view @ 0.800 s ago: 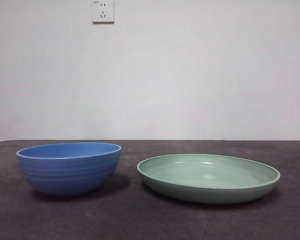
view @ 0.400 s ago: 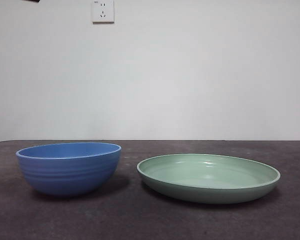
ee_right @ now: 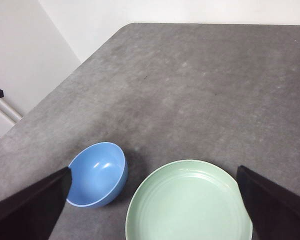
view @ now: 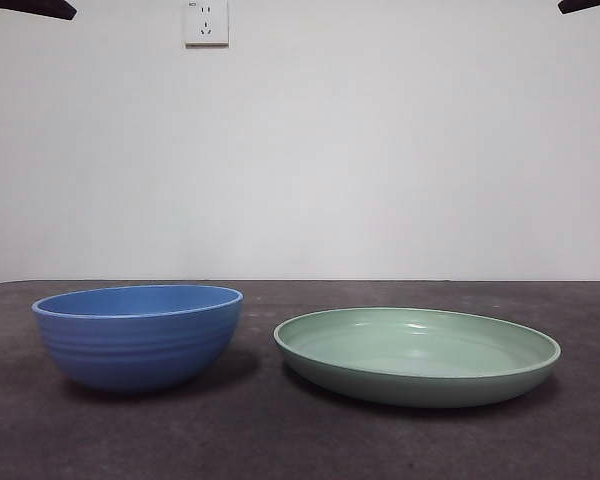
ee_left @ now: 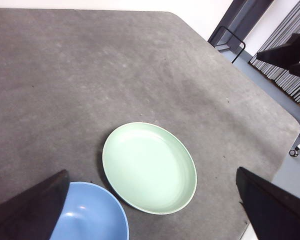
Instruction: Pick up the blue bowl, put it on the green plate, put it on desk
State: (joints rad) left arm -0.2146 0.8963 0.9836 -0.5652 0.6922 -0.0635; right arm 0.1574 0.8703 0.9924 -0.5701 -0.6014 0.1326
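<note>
The blue bowl [view: 138, 335] stands upright on the desk [view: 300, 445] at the left. Beside it, a small gap to the right, lies the green plate [view: 417, 355]. Both are empty and nothing touches them. My left gripper [ee_left: 151, 171] hangs high above the desk, open, with the blue bowl [ee_left: 90, 215] by one jaw and the green plate [ee_left: 149, 167] below. Also high and open, my right gripper [ee_right: 153, 169] looks down on the blue bowl [ee_right: 97, 174] and the green plate [ee_right: 188, 202]. Neither gripper holds anything.
Two black arm tips [view: 30, 8] [view: 588, 5] show at the front view's top corners. A white wall socket [view: 206, 21] sits on the wall behind. The desk's rounded corner [ee_left: 285, 120] and floor fittings lie beyond the plate.
Black arm tips have come into the top corners of the front view, first at the left, then at the right. The bowl and plate have not moved.
</note>
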